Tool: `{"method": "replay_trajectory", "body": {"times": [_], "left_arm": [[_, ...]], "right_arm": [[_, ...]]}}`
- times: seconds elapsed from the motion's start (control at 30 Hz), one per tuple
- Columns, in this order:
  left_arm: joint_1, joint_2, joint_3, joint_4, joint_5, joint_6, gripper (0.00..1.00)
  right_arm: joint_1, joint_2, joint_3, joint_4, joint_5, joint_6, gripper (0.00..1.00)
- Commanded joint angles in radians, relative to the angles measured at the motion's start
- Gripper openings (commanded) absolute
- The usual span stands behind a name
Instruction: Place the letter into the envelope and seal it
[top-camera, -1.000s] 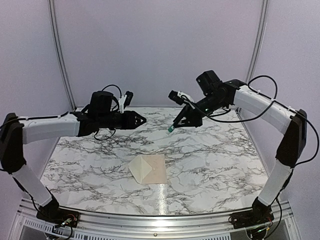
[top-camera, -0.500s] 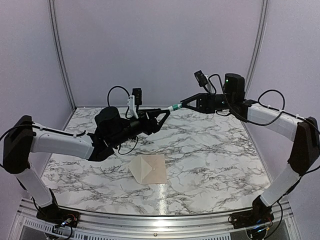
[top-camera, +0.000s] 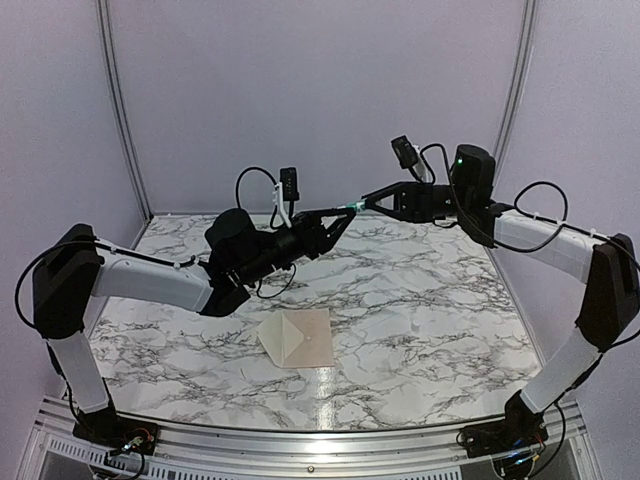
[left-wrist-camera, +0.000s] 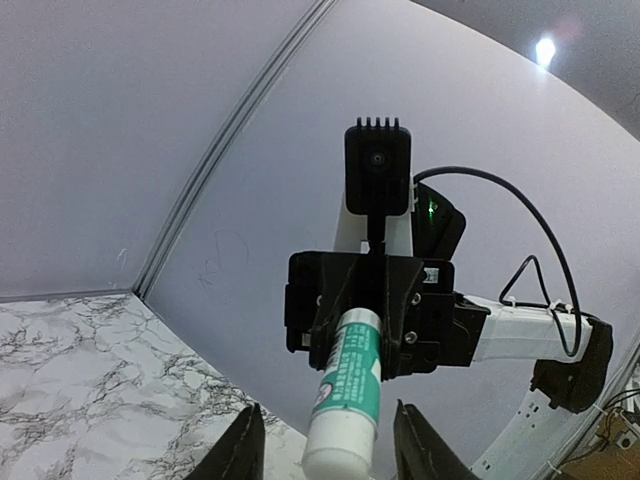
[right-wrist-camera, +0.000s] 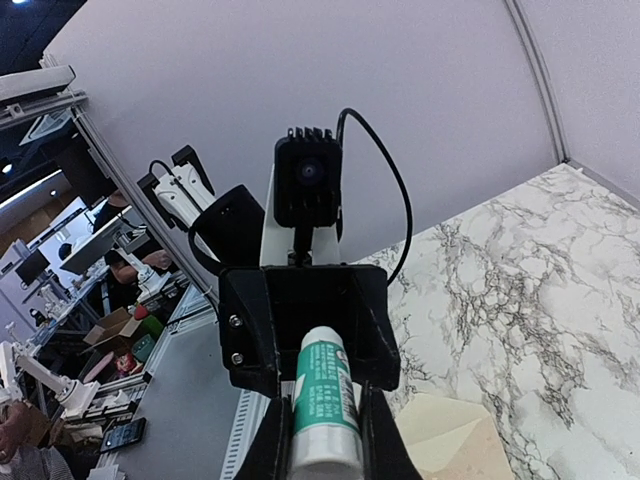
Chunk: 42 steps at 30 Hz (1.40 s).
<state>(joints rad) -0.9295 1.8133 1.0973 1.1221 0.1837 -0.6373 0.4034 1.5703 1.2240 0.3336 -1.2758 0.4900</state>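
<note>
- Counter (top-camera: 450, 300): white marble pattern, bare except for the paper near its front middle.
- Arms: both are raised well above the counter and meet tip to tip in the air, far from the paper.
- Envelope (top-camera: 297, 338): it lies flat on the counter with the triangular flap open and pointing left. The letter cannot be made out as a separate sheet, so it is probably already inside.
- Handling, as I judge it: the paper is thin, light and floppy, and likely to skate on the smooth counter. It would be best to pin the body down with one fingertip and fold the flap over from its point, pressing along the crease and not pinching an edge.
- Right end effector (top-camera: 368, 200): it is clamped on the body of a glue stick (left-wrist-camera: 345, 395) and holds it level, pointing towards the left arm.
- Left end effector (top-camera: 340, 216): the jaws stand apart on either side of the stick's white end, and the left wrist view shows a gap on both sides, so it grips nothing.
- Glue stick: a rigid, smooth white and green plastic tube, and small. The white end looks like the cap, and a squeeze there should pull it off.
</note>
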Motion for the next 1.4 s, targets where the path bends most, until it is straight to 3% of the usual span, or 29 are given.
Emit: {"method": "replay_trajectory", "body": {"times": [0.0, 0.3, 0.47, 0.57, 0.7, 0.83, 0.9, 1.13, 1.37], "left_arm": [[-0.004, 0.027, 0.040, 0.084, 0.062, -0.033, 0.41], [-0.004, 0.046, 0.065, 0.091, 0.088, -0.045, 0.22], [-0.001, 0.040, 0.050, 0.090, 0.077, -0.048, 0.14], [0.006, 0.021, 0.018, 0.089, 0.068, -0.050, 0.11], [0.035, -0.033, -0.033, -0.002, 0.066, -0.072, 0.09], [0.064, -0.091, -0.046, -0.237, 0.091, -0.055, 0.08], [0.071, -0.123, -0.038, -0.351, 0.116, -0.038, 0.08], [0.080, -0.168, 0.057, -0.758, 0.163, -0.043, 0.08], [0.080, -0.186, 0.107, -0.863, 0.180, -0.075, 0.08]], "right_arm": [[-0.002, -0.023, -0.003, 0.045, -0.017, 0.023, 0.07], [0.000, -0.021, -0.012, 0.046, -0.016, 0.022, 0.09], [-0.002, -0.022, -0.007, 0.009, -0.009, -0.011, 0.25], [-0.010, -0.029, 0.034, -0.147, -0.004, -0.135, 0.38], [-0.070, -0.033, 0.199, -0.550, 0.048, -0.499, 0.55], [-0.108, -0.027, 0.363, -0.937, 0.243, -0.897, 0.59], [-0.096, -0.042, 0.377, -1.025, 0.391, -1.033, 0.59], [0.097, -0.138, 0.237, -1.018, 0.895, -1.276, 0.56], [0.257, -0.100, 0.237, -1.037, 1.043, -1.305, 0.57]]}}
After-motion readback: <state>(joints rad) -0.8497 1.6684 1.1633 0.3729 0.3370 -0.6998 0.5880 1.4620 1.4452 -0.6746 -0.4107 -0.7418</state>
